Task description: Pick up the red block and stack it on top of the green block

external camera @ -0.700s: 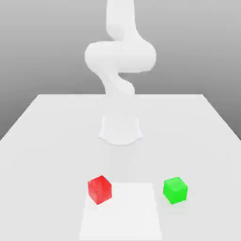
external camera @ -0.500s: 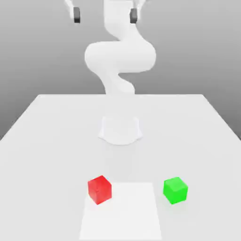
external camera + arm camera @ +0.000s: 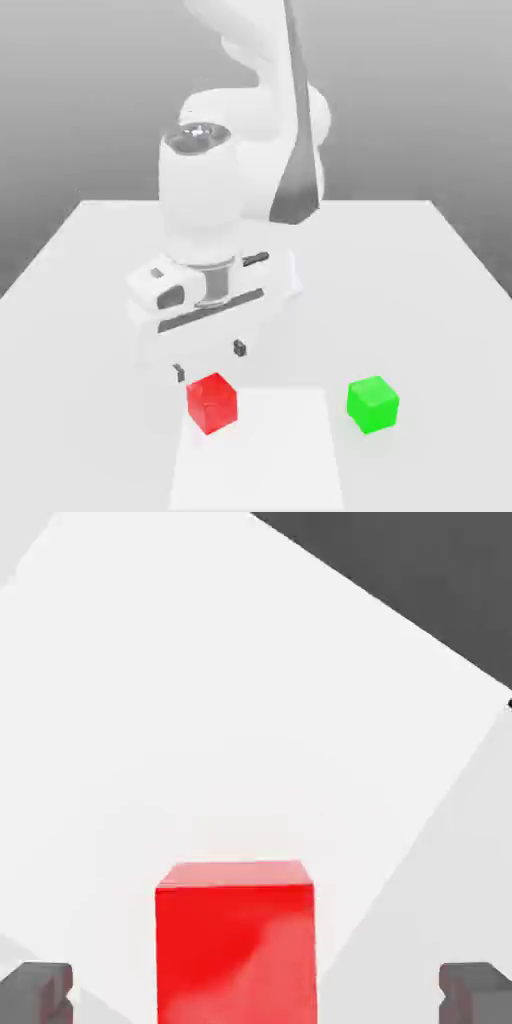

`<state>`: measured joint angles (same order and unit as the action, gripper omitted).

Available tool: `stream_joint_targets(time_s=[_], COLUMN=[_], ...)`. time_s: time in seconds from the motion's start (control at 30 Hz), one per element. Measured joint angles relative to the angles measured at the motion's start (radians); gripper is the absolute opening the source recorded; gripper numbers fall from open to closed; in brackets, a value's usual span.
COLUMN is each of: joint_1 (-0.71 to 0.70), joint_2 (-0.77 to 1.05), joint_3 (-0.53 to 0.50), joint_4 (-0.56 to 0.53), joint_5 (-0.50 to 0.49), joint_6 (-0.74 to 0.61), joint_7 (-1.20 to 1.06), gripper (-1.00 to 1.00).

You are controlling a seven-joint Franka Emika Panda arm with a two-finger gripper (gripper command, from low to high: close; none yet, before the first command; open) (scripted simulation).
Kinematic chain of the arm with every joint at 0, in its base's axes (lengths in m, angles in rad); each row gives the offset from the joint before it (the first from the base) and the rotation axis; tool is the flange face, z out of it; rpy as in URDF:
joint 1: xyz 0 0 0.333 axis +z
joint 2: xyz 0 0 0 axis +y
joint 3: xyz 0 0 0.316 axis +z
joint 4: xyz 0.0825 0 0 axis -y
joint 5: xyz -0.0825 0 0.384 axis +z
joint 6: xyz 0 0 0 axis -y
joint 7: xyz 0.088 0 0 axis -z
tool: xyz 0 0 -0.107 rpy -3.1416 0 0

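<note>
The arm folds forward over the tabletop [image 3: 90, 260], its end effector [image 3: 209, 360] pointing down, fingers spread wide, just above and behind the red block [image 3: 212, 402]. In the hand view the fingertips [image 3: 36, 990] flank the red block [image 3: 236, 942] with clear gaps. The green block [image 3: 373, 404] sits well apart toward the exterior view's right, a white square between them and bare tabletop toward both side edges.

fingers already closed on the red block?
No: in the hand view the gripper is open, its fingertips standing well clear on either side of the red block, which rests on the table.
</note>
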<state>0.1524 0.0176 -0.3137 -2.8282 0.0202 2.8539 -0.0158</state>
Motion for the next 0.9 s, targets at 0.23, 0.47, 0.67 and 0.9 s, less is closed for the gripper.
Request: stream_joint_targets(time_s=[0.23, 0.47, 0.67, 0.9], joint_1=[-0.068, -0.11, -0.059, -0.052], joint_2=[0.161, 0.204, 0.128, -0.026], joint_3=[0.117, 0.17, 0.097, 0.043], joint_4=[0.023, 0.028, 0.019, -0.008], joint_5=[0.19, 0.231, 0.144, -0.028], joint_6=[0.129, 0.162, 0.102, -0.023], joint_7=[-0.142, -0.17, -0.109, 0.017], gripper=[0.0, -1.0, -1.0, -1.0])
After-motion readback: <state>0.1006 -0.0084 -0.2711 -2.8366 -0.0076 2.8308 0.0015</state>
